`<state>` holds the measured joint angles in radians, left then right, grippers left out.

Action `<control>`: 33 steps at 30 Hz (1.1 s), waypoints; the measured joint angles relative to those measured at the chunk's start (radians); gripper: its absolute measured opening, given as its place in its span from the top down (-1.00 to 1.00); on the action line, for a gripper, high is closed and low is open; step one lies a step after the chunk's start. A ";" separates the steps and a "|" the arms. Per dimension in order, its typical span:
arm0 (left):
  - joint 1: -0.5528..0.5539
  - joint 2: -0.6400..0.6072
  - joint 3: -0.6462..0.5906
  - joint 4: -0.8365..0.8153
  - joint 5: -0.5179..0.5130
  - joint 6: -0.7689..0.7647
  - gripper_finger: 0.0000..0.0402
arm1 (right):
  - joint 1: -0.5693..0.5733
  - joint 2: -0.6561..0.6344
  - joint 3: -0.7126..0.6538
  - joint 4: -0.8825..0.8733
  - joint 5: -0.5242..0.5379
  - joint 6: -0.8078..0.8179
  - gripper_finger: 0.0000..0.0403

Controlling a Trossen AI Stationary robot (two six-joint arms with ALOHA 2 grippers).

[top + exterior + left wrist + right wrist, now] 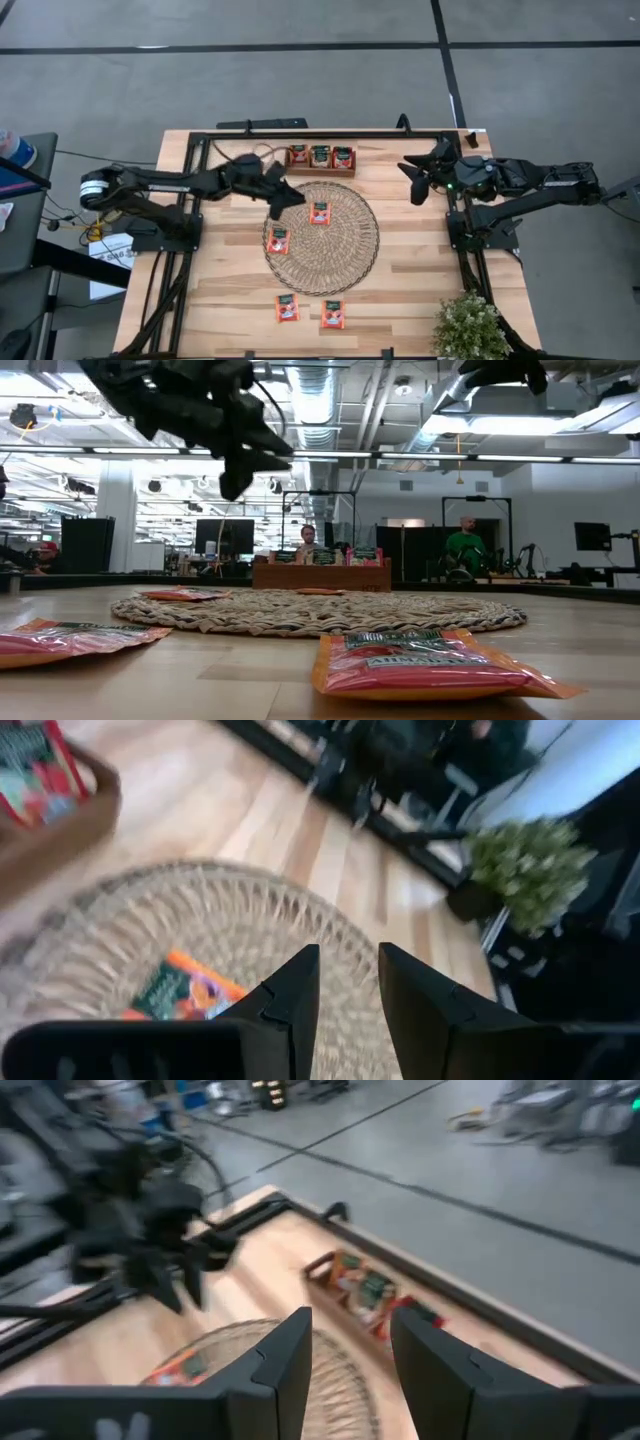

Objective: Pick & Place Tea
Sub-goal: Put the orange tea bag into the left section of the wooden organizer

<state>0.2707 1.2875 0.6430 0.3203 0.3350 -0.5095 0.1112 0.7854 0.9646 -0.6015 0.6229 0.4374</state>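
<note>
Meanwhile, Tea Sachets Wait on and Around the Woven Mat

Overhead, the left gripper (290, 196) hangs above the upper-left rim of the round woven mat (352, 250), its two dark fingers (288, 1010) a narrow gap apart with nothing pinched between them. Two red-orange tea sachets lie flat on the mat: one (320, 212) near its top, just beside the gripper, another (279, 240) toward its left edge. Two more sachets (287, 307) (332, 314) rest on the bare wooden table (420, 270) just below the mat, side by side but apart. Above the mat, against the table's far edge, a brown wooden tray (320, 170) holds three sachets upright, one per compartment. The right gripper (419, 180) waits well to the right of the mat, raised off the table, its fingers (290, 1355) parted and empty. A small potted plant (468, 325) stands at the table corner below and right of the mat. Beyond the tray, people (463, 545) sit at desks in the room behind.
</note>
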 joint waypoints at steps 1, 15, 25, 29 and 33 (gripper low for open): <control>-0.014 0.029 0.010 -0.002 -0.004 0.000 0.52 | 0.000 -0.009 0.000 0.000 -0.025 0.000 0.36; -0.081 0.425 0.558 -0.746 -0.243 0.419 0.52 | 0.000 -0.034 0.000 0.003 -0.182 -0.014 0.36; -0.103 0.606 0.745 -0.891 -0.339 0.631 0.52 | 0.000 -0.034 0.000 0.003 -0.223 -0.034 0.36; -0.121 0.627 0.749 -0.888 -0.407 0.701 0.52 | 0.000 -0.034 0.000 0.003 -0.230 -0.046 0.36; -0.123 0.643 0.749 -0.876 -0.418 0.702 0.52 | 0.000 -0.034 0.000 0.004 -0.231 -0.052 0.36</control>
<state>0.1478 1.9309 1.3922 -0.5558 -0.0830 0.1928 0.1116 0.7513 0.9646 -0.5980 0.3920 0.3852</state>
